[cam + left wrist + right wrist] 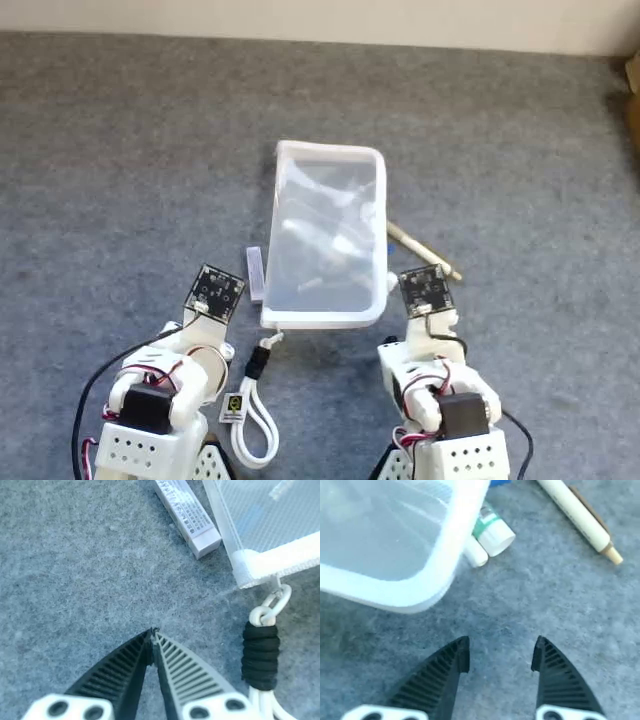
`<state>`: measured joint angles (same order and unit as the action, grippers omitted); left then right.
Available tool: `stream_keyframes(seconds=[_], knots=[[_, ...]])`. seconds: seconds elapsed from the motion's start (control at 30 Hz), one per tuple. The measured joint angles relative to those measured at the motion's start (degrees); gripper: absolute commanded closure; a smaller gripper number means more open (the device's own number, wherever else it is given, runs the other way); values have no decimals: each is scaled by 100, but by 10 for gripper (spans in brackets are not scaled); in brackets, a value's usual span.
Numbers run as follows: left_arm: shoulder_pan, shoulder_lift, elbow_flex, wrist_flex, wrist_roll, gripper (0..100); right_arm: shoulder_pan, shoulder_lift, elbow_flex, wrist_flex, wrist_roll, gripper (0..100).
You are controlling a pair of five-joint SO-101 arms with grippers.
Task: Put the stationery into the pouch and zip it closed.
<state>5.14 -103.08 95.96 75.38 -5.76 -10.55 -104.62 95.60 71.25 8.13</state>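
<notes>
A translucent white pouch [326, 238] lies flat mid-table, with pale shapes showing through it. Its corner [250, 567] carries a zip ring tied to a black-wrapped white cord loop [254, 415]. A white eraser [187, 515] lies beside the pouch's edge. A cream pen [579, 518] and a white tube with a green band [492, 532] lie by the pouch's other side, the tube partly under its rim. My left gripper [152, 632] is shut, hovering over carpet near the eraser. My right gripper [500, 655] is open over carpet, short of the tube.
Grey carpet [130, 150] covers the table all around. A pale wall strip runs along the far edge. A brown object [633, 95] pokes in at the far right edge.
</notes>
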Motion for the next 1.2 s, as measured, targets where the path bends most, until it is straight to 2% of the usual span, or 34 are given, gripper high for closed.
stream_keyframes(seconds=[0.2, 0.53, 0.8, 1.03, 1.1, 1.2], knots=[[-44, 0, 0, 9, 0, 993, -105, 0, 0, 0, 0, 796], [-1802, -35, -35, 9, 0, 993, -88, 0, 0, 53, 0, 796], [-1943, -70, -35, 9, 0, 993, 88, -9, -255, 53, 0, 796], [-1943, -70, -35, 9, 0, 993, 88, -53, -1424, 422, -18, 797], [-1943, -70, -35, 9, 0, 993, 88, -62, -1785, 607, -220, 800], [-1943, -70, -35, 9, 0, 993, 88, -62, -2180, 853, -457, 867]])
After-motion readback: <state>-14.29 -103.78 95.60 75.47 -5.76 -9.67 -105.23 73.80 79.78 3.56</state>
